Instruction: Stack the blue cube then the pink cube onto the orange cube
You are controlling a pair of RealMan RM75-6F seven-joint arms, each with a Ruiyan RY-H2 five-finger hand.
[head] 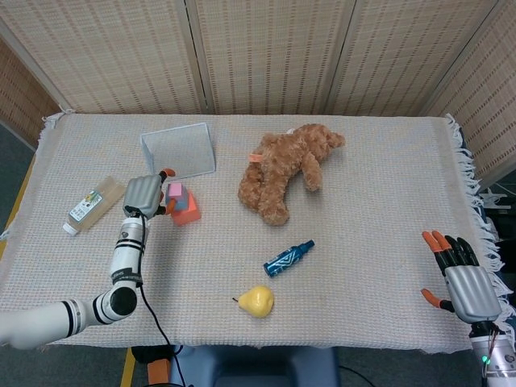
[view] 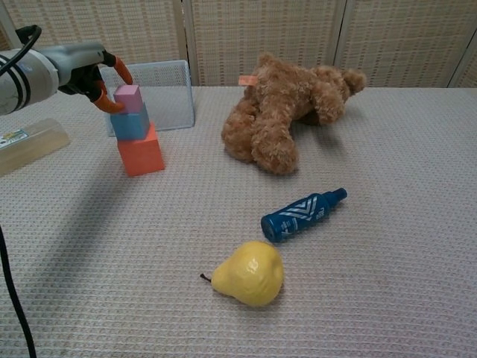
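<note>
Standing stack: three cubes are seen piled just beside the left hand (view: pixel 89 71), on its right side.
Orange cube (view: pixel 141 154): set on the woven tablecloth (view: pixel 387 246) as the base, below and to the right of the left hand.
Blue cube (view: pixel 130 123): seated on the orange cube, slightly turned against it.
Pink cube (view: pixel 128 98): placed on top of the blue cube, level with the orange-tipped fingers (view: pixel 123 73) of the left hand.
Left hand state: the fingers are spread and curved around the near side of the pink cube; nothing is gripped, and no clear gap is visible in the chest view between fingertips and cube.
Right hand (head: pixel 461 274): held at the far right table edge, well apart from the stack, fingers extended and apart, nothing held.
Mesh tray (view: pixel 153 93): seen just behind the stack, beyond the left hand's fingertips.
Clear bottle (head: pixel 93 205): laid flat to the outer side of the left hand, near it.
Teddy bear (view: pixel 287 108): laid to the right of the stack, between the two hands.
Blue bottle (view: pixel 302 215): laid on its side nearer the table's front, between the hands.
Yellow pear (view: pixel 248 273): laid in front of the blue bottle, well apart from both hands.
</note>
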